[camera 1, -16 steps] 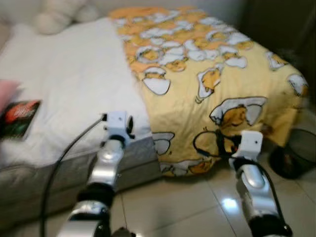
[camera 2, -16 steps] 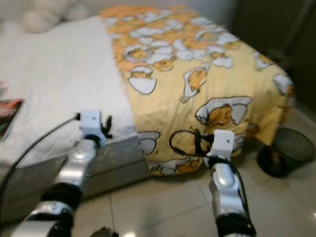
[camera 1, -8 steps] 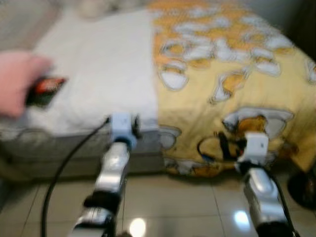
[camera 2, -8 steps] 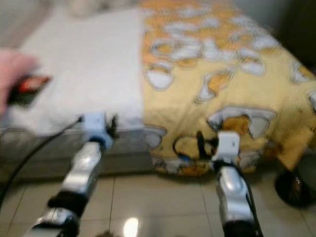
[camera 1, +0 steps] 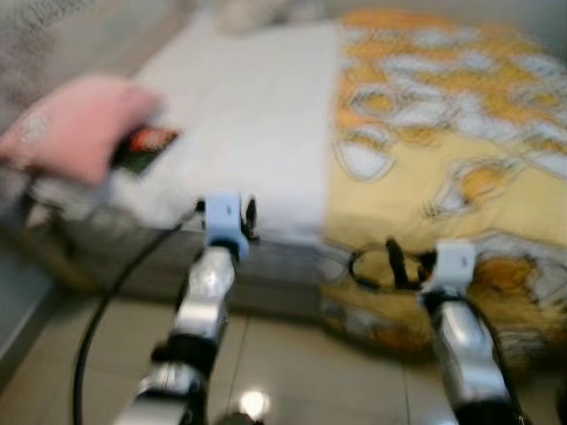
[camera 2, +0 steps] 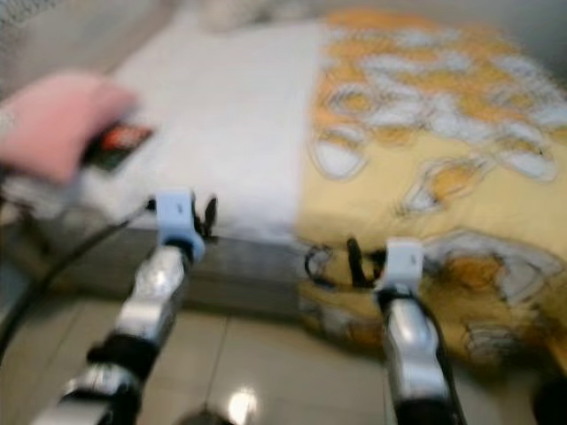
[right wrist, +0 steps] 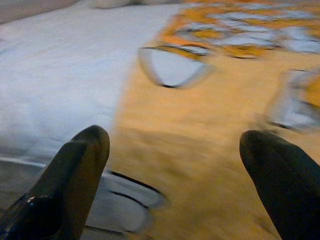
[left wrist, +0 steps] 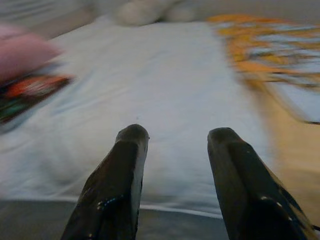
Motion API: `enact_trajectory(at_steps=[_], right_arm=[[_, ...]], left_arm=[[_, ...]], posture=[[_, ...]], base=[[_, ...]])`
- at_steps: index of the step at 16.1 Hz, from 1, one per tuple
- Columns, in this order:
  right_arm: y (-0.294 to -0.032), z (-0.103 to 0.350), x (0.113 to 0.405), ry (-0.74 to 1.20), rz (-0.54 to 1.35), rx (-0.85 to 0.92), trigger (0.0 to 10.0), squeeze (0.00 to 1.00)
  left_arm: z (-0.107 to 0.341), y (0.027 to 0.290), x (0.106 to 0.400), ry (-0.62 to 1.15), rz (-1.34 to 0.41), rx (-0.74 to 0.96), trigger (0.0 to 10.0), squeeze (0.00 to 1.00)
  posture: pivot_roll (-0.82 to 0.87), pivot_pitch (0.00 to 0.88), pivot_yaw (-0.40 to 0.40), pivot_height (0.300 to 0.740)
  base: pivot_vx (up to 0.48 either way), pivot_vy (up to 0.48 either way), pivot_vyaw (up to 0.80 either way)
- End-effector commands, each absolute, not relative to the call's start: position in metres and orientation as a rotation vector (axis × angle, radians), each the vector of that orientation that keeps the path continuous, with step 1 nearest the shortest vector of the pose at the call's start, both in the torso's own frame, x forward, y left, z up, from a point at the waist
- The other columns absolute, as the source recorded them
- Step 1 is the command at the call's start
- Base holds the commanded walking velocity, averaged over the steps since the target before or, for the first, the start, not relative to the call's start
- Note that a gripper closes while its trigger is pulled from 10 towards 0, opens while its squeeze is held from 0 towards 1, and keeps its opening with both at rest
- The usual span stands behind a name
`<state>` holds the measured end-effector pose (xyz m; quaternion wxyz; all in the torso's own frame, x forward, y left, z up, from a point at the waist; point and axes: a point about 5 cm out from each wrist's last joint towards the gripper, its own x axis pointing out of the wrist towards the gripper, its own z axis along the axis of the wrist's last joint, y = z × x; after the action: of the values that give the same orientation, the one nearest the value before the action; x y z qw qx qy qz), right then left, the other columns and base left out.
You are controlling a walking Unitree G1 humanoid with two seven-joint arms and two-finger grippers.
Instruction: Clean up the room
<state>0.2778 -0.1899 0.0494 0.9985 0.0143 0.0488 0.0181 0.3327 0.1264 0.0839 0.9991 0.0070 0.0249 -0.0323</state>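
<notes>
A: What is nearest to you?

B: My two arms, held out over the tiled floor (camera 1: 292, 354). My left pincer (left wrist: 172, 150) is before the edge of the bed (camera 1: 266, 150), and its two fingers stand apart with nothing between them. My right pincer (right wrist: 175, 155) is spread wide, also empty, and it points at the yellow blanket (camera 1: 452, 168).

A: And the bed itself?

B: The near edge shows a grey mattress side (camera 1: 275, 266). Above it is a white sheet (left wrist: 150, 85) on my left part of the bed. The yellow blanket with white and orange pictures covers the right part and hangs down toward the floor.

A: Is something lying there to tidy?

B: Yes. On the white sheet, far to my left, there is a flat dark packet (camera 1: 146, 146) with red on it. A pink pillow (camera 1: 75, 124) is touching it. The views are blurred, so I cannot read the packet.

A: And farther?

B: At the far end of the bed there is something pale and soft (left wrist: 145, 10); I cannot tell what it is.
</notes>
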Motion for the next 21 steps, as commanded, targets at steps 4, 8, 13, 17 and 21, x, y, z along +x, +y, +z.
enact_trajectory(at_steps=[4, 8, 13, 17, 21], right_arm=[[-0.2, 0.046, 0.273, 0.112, 0.003, 0.014, 10.0, 0.0], [-0.205, 0.047, 0.275, 0.11, -0.038, 0.008, 10.0, 0.0], [-0.207, 0.047, 0.275, 0.101, -0.074, -0.006, 10.0, 0.0], [-0.208, 0.047, 0.274, 0.11, -0.07, -0.017, 10.0, 0.0], [-0.209, 0.049, 0.285, 0.123, -0.072, -0.009, 10.0, 0.0]], left_arm=[[0.093, 0.119, 0.337, -0.004, -0.11, 0.033, 10.0, 0.0], [0.102, 0.118, 0.341, -0.055, -0.163, 0.067, 10.0, 0.0], [0.104, 0.115, 0.342, -0.075, -0.209, 0.116, 10.0, 0.0], [0.102, 0.109, 0.34, -0.07, -0.232, 0.094, 10.0, 0.0], [0.097, 0.102, 0.335, -0.06, -0.232, 0.093, 10.0, 0.0]], posture=[[-0.02, 0.0, 0.02, 0.74], [-0.02, 0.0, 0.022, 0.74], [-0.02, 0.0, 0.021, 0.74], [-0.02, 0.0, 0.022, 0.74], [-0.01, 0.0, 0.019, 0.74]], base=[[0.431, 0.0, 0.7], [0.436, 0.0, 0.31], [0.442, 0.0, -0.15], [0.442, 0.0, -0.8], [0.442, 0.0, 0.0]])
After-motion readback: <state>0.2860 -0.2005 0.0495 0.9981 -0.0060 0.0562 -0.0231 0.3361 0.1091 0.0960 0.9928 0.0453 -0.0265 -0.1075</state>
